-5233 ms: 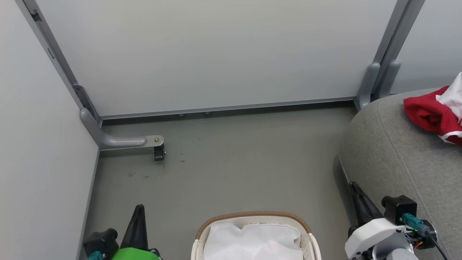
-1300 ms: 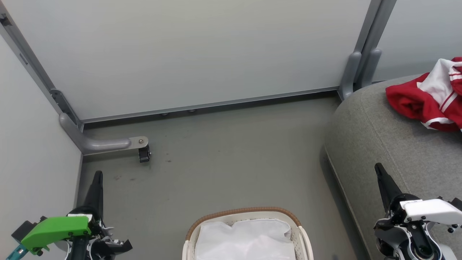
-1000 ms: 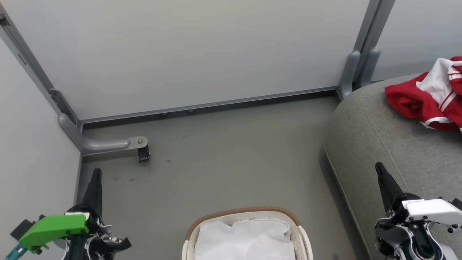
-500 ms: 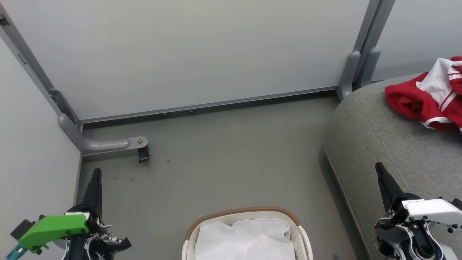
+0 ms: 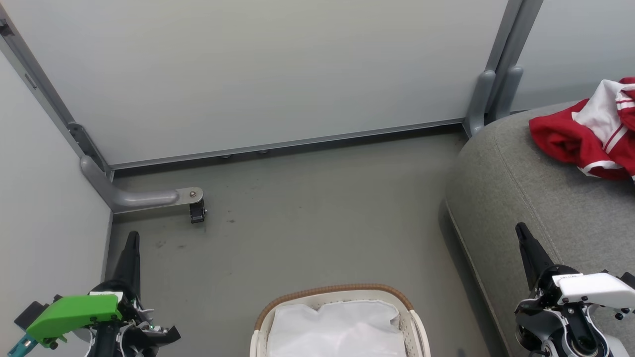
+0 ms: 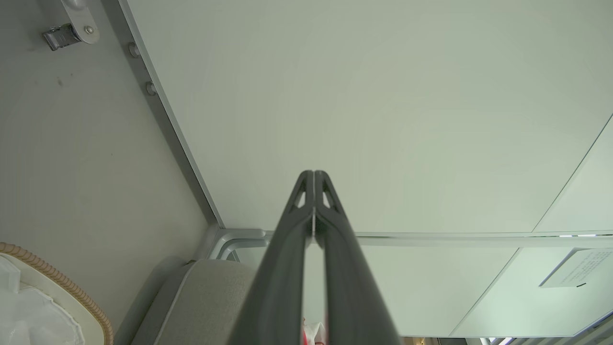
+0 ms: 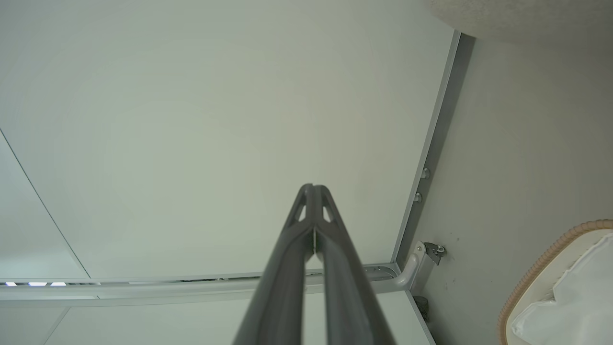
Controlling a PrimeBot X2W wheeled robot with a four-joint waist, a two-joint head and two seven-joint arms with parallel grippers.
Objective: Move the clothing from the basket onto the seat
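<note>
grey seat [image 5: 516, 193] holds clothing [image 5: 563, 139], well beyond right hand [image 5: 521, 231].

We face a pale grey partition panel [image 5: 278, 74] standing along the far edge of the dull grey-green floor [image 5: 317, 223], with a grey metal rail [image 5: 297, 143] at its foot. Another pale panel [image 5: 44, 238] closes the left edge. In the floor's far left corner a curved grey foot [image 5: 134, 199] ends in a small black caster [image 5: 198, 213], with faint scuffs beside it. Grey posts [image 5: 506, 54] rise at the far right. The light is soft and even.
</note>
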